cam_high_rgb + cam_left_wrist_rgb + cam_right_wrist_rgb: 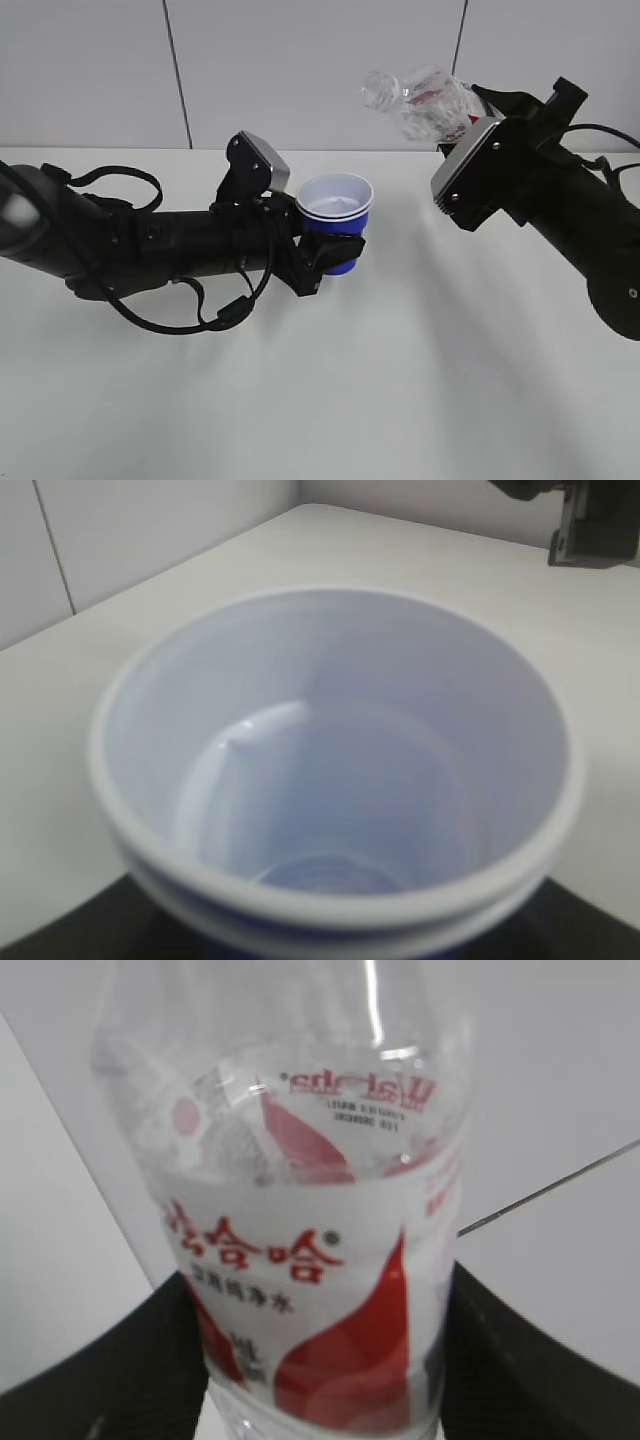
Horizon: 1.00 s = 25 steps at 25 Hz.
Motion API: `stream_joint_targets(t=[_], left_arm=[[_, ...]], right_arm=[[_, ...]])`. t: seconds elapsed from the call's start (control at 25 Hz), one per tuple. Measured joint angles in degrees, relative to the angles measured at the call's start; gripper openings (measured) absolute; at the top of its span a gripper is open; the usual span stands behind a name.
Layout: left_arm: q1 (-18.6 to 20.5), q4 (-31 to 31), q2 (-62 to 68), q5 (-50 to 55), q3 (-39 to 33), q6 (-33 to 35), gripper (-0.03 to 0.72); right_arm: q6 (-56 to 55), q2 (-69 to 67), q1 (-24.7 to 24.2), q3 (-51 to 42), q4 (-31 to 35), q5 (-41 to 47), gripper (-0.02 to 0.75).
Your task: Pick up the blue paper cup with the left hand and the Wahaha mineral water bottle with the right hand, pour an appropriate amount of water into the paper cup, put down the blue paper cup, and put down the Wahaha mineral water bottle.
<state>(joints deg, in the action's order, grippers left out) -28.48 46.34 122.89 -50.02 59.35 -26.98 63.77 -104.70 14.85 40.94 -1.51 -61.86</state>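
My left gripper (335, 248) is shut on the blue paper cup (337, 208) and holds it upright above the table, mid-frame. In the left wrist view the cup (330, 770) fills the frame, white inside, with a little clear water at its bottom. My right gripper (478, 118) is shut on the Wahaha mineral water bottle (425, 102), held high at the upper right and tilted so its uncapped neck points left, above and to the right of the cup. In the right wrist view the red-and-white label (320, 1290) sits between the black fingers (520, 1360).
The white table (330, 400) stretches under both arms. A pale panelled wall (300, 70) stands behind. The right arm's tip shows at the top right of the left wrist view (590, 525).
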Motion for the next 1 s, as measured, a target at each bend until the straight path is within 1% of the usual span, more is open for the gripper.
stream_joint_targets(t=[0.24, 0.56, 1.0], left_arm=[[0.0, 0.1, 0.0, -2.4, -0.5, 0.0, 0.437], [0.0, 2.7, -0.4, -3.9, -1.6, 0.0, 0.437], [0.0, 2.8, -0.7, -4.1, -2.0, 0.0, 0.437]], right_arm=[[2.4, 0.0, 0.0, 0.5, 0.0, 0.0, 0.452], [5.4, -0.8, 0.0, 0.5, 0.0, 0.5, 0.452], [8.8, -0.8, 0.0, 0.5, -0.1, 0.5, 0.452]])
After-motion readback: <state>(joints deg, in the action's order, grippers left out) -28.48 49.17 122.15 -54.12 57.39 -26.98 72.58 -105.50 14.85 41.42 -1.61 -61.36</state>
